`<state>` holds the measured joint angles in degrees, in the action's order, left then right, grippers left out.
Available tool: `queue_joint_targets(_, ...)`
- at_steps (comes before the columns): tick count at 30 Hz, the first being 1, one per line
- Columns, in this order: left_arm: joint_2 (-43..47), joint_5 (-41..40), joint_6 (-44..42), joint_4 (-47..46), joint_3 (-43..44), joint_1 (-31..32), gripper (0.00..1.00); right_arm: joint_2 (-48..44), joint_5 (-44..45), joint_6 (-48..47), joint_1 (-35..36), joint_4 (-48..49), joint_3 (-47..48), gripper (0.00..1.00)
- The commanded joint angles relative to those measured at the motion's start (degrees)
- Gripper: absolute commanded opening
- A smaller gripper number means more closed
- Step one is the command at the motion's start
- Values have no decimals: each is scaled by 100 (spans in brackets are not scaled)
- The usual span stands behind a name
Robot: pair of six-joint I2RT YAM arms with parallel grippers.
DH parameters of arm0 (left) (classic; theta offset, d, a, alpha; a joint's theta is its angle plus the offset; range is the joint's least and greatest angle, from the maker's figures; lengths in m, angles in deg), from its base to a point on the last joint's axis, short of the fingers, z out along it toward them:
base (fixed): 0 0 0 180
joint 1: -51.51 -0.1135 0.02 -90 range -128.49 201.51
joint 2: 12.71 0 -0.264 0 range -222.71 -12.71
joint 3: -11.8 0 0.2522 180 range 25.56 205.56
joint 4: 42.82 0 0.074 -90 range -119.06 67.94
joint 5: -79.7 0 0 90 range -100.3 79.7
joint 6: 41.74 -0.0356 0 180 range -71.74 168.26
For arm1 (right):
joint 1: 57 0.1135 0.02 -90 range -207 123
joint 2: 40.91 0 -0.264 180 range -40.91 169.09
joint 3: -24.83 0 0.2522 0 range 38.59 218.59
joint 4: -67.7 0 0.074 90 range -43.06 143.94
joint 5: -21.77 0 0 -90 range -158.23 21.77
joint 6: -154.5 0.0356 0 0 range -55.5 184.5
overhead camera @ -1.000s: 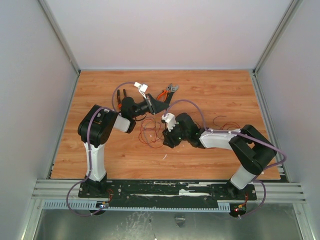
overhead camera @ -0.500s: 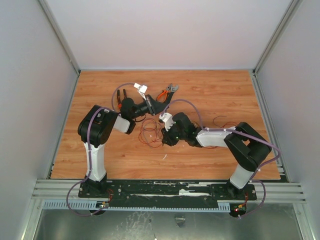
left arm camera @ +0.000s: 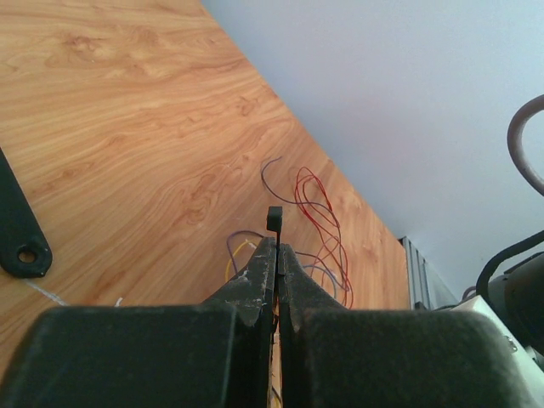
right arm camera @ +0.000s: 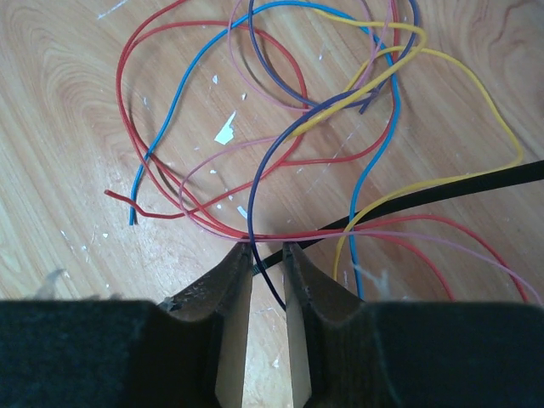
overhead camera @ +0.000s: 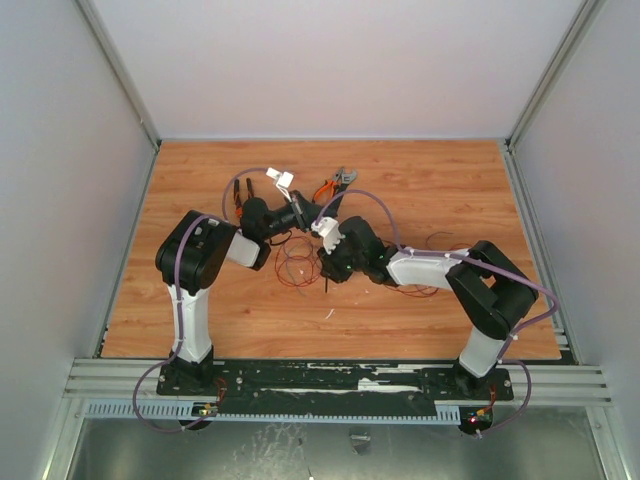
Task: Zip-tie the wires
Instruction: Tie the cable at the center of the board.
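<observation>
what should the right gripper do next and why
Probably close the right gripper on the zip tie: its free end lies between the parted jaws, among the wires, while the left gripper is shut on the head end.

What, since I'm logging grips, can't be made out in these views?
Left wrist: the zip tie strap, buried inside the shut left gripper.
Right wrist: the tie's far end, cut off by the right edge.
Top: both grips, too small.
</observation>
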<state>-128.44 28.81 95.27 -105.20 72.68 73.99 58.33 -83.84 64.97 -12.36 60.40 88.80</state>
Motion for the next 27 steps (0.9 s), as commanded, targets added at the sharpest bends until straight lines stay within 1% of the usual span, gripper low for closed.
queue_joint_targets(1,36,-141,59,-337,-116,50,0,21,144,-88,10,-119,178,22)
queue_joint_targets(5,58,-247,130,-410,-185,113,0,148,308,-73,-6,59,204,21)
queue_joint_targets(11,148,-524,86,-392,-338,160,0,397,512,-87,-56,272,555,21)
queue_joint_targets(19,313,-848,-28,30,-437,160,0,561,1109,21,-70,956,664,21)
queue_joint_targets(27,320,-926,34,187,-394,160,0,948,1415,412,-78,1924,658,20)
